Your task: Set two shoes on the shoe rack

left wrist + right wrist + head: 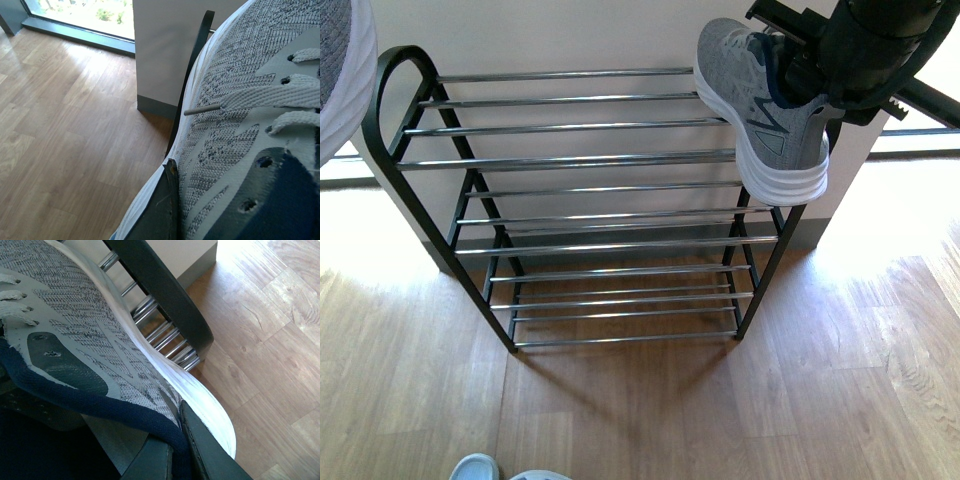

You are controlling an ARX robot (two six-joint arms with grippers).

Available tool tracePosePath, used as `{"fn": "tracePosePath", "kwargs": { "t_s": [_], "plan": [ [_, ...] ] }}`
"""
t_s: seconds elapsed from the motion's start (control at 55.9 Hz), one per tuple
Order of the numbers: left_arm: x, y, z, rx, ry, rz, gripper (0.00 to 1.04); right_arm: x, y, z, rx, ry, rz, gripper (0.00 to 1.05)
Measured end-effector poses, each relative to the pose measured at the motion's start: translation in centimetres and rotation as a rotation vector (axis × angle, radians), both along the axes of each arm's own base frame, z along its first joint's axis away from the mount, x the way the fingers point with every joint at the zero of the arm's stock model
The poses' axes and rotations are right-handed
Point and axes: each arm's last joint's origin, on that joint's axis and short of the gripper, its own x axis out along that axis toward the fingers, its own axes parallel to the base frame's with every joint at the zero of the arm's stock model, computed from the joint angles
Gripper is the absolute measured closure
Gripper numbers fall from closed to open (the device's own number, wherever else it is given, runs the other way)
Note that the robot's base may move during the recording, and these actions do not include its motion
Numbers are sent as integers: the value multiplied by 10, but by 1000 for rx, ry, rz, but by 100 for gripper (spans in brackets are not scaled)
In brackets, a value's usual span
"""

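Note:
The shoe rack [590, 158] stands against the wall, with black side frames and chrome rods. My right gripper [810, 75] is shut on a grey sneaker [755, 100], which hangs tilted over the right end of the top tier with its heel down. In the right wrist view the fingers [205, 455] pinch the sneaker's [75, 325] dark collar, just above the rack frame [165, 295]. The other grey sneaker [340, 70] shows at the top left edge. My left gripper is shut on this sneaker [235, 100]. One finger [162, 215] presses its side, beside the rack's frame [197, 55].
Pale blue slides [480, 468] lie on the wooden floor [640, 400] at the front edge. A white wall and grey skirting [155, 107] stand behind the rack. A window sill [80, 32] runs along the floor past the wall's corner.

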Motion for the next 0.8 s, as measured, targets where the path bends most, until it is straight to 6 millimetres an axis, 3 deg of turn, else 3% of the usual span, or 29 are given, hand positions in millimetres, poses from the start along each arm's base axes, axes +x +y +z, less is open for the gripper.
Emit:
{"fn": "tracePosePath", "kwargs": {
  "t_s": [0.805],
  "plan": [
    [0, 0, 0, 0, 0, 0, 103, 6, 4, 15, 10, -59, -38, 103]
  ]
}}
